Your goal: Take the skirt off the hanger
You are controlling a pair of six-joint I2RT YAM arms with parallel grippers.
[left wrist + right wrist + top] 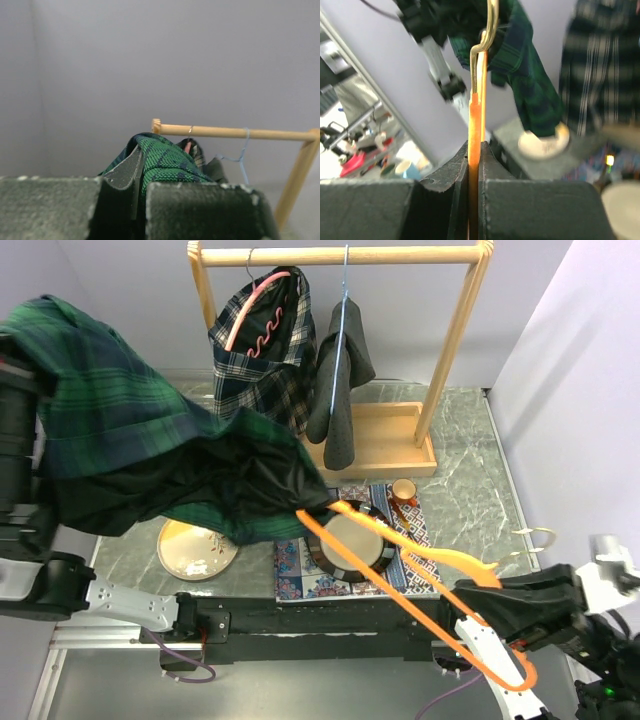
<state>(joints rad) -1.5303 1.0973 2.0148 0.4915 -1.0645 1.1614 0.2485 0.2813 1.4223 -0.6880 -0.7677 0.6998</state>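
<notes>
The right claw (474, 161) is pressed together on the neck of the orange hanger (474, 120). Its own camera shows the gold hook (489, 30) rising toward 12 o'clock. From overhead, that claw (487, 590) sits at about 4 o'clock, and the hanger (458, 561) reaches from it toward the middle of the table (470, 490).

The left claw (140, 182) pinches a fold of the green plaid skirt (167, 160). Only its own camera shows this grip, because from overhead the cloth covers it. There the skirt (110, 410) is lifted high at 10 o'clock and drapes down until its dark lining meets the hanger's far tip. I cannot tell whether it is caught there.

The wooden rack (340, 255) stands at 12 o'clock with a checked garment (265, 360) and a grey garment (340, 400) hanging on it. A plate (197, 548) lies below the skirt.
</notes>
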